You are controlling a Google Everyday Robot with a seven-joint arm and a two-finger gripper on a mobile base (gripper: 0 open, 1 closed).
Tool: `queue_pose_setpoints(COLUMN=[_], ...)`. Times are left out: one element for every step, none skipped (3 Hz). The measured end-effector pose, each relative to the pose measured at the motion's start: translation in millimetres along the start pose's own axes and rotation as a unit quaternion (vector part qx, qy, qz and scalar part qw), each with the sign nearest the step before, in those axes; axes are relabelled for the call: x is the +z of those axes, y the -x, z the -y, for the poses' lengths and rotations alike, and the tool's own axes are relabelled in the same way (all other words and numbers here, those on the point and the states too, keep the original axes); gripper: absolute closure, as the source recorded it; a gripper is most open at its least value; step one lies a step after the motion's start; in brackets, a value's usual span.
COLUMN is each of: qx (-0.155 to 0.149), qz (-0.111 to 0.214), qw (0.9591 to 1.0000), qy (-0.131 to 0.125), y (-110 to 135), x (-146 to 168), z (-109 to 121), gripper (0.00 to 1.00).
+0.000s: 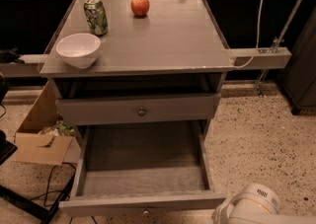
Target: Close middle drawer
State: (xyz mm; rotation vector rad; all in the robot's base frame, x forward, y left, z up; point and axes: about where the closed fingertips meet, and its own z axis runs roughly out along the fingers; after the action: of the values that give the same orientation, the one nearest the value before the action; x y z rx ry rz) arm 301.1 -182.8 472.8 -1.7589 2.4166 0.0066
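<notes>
**Observer:** Camera view. What are you logging?

**Me:** The middle drawer (143,166) is standing pulled far out of the cabinet, its box empty. Its low front panel is lying along the bottom edge of the frame, with the small knob (144,212) just showing. The drawer above (138,110) is sitting almost flush with the cabinet. On the cabinet top (168,40), a bowl (78,49), a can (96,16) and an apple (140,6) are resting well clear of the job.

**Observer:** And your gripper?

**Me:** It is out of frame, somewhere below the lower right corner. Only my white arm housing (249,207) is showing, just beside the drawer's right front corner. I cannot tell whether the fingers are apart or together.

**Observer:** Which step, then?

**Me:** I am judging this as the approach: nothing is touching the panel, and the push is not yet started.

**Observer:** What does the next move call for?

**Me:** I am planning to bring the gripper against the front panel near the knob and press straight back toward the cabinet. Contact should be central, so the drawer is not skewing on its runners.
</notes>
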Motion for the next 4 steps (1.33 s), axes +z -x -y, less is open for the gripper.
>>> queue_pose_setpoints(qx=[-0.002, 0.009, 0.028, 0.031], qz=[0.036, 0.08, 0.109, 0.112], qw=[0.9992, 0.9965, 0.9933, 0.9927], qy=[0.014, 0.022, 0.029, 0.033], y=[-3.4, 5.8, 16.8, 18.5], x=[49.1, 109.3, 140.2, 145.3], z=[-9.8, 10.4, 20.5, 19.4], gripper=[0.74, 1.0, 1.0, 1.0])
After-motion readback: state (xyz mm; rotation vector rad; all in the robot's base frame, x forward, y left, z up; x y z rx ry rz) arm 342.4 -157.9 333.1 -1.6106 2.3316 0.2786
